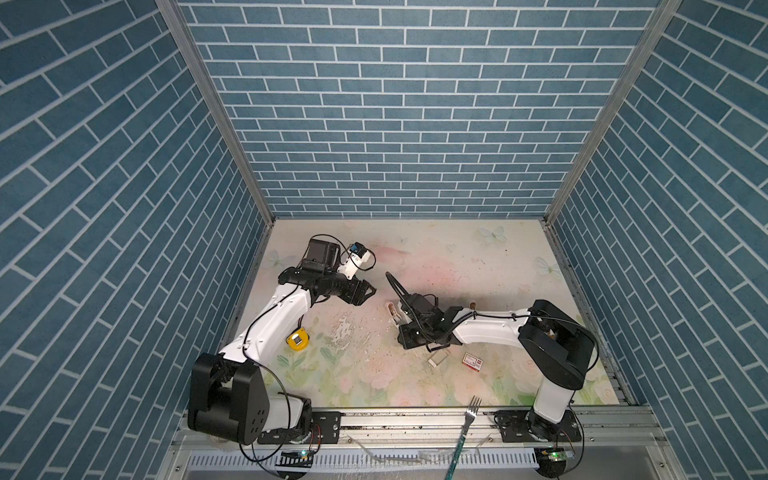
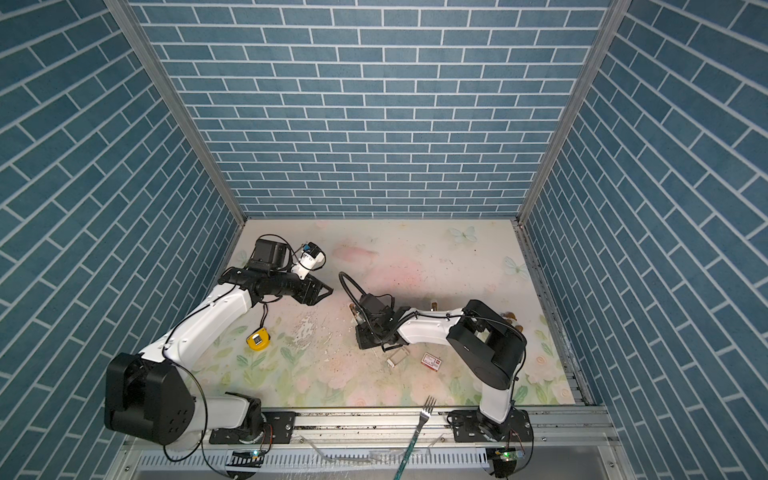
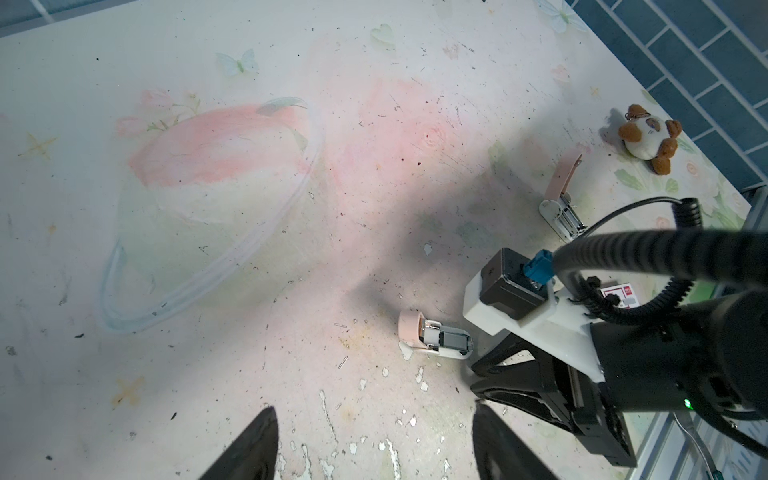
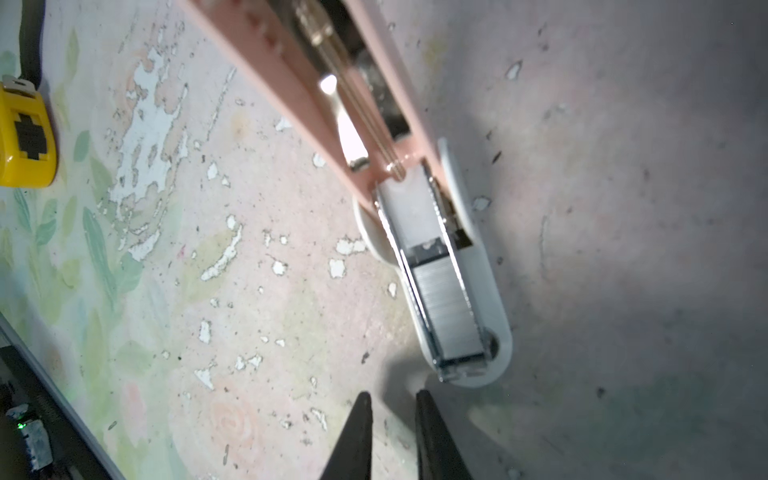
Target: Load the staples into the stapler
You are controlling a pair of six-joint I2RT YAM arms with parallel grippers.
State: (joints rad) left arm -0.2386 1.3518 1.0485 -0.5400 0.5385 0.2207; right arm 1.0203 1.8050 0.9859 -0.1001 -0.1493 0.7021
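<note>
A pink-and-white stapler [image 4: 453, 266] lies on the table with its pink lid [image 4: 291, 62] swung open. A silvery-grey strip of staples [image 4: 446, 307] sits in its open channel. My right gripper [image 4: 392, 395] is just short of the stapler's front end, its jaws a narrow gap apart with nothing between them. In both top views the stapler [image 1: 392, 311] shows beside the right wrist. My left gripper [image 3: 374, 409] hangs wide open and empty over bare table, left of the stapler [image 3: 432, 338]. A pale tray [image 1: 439, 356] and a white-and-red box [image 1: 473, 360] lie near the right arm; the tray's contents are too small to tell.
A second pink stapler [image 3: 561, 195] lies open farther right, with a small plush toy [image 3: 648, 137] beyond it. A yellow tape measure [image 1: 298, 339] sits under the left arm. A fork [image 1: 467, 419] rests across the front rail. Blue brick walls enclose three sides.
</note>
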